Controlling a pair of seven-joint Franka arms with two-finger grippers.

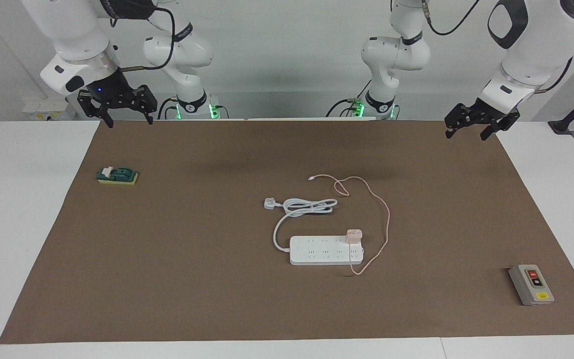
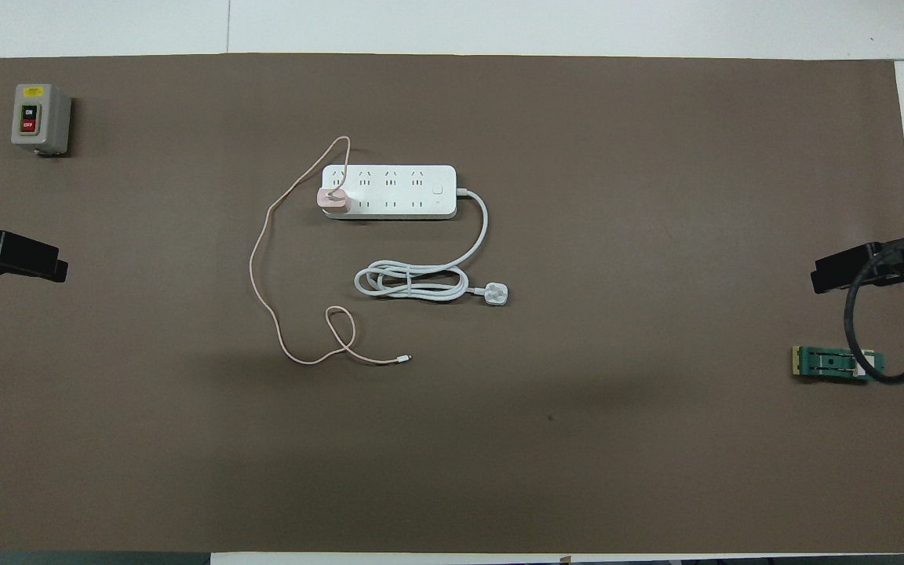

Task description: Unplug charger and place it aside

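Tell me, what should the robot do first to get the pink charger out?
Probably bring the left gripper over the charger, since it still sits plugged into the power strip at the left arm's end of the strip. Both grippers, the right gripper too, hang open and empty above the mat's edge.

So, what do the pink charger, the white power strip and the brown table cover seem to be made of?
The charger looks like smooth moulded plastic, pale pink with a slight sheen; its thin cable bends in loose loops, so probably soft rubbery sheathing. The power strip looks like hard glossy white plastic. The table cover is matte, flat brown, possibly paper or felt; I cannot tell which.
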